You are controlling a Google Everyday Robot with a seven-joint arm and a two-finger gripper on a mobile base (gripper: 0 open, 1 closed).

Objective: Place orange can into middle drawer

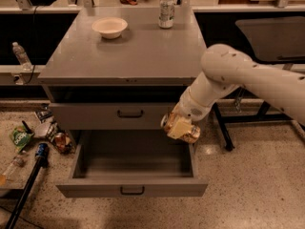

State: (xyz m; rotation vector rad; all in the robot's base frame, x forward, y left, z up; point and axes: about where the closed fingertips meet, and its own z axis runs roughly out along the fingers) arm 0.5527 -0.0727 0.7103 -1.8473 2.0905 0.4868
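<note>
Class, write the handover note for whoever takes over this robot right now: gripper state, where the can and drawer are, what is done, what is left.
The gripper is shut on the orange can, held tilted in the air.
The can hangs over the back right corner of the middle drawer, not yet inside it.
The drawer is pulled out and its floor looks bare; the drawer above is shut.
Done: drawer opened, can picked up and brought to the drawer.
Left: probably move slightly left, lower the can in, release it, and withdraw.
</note>
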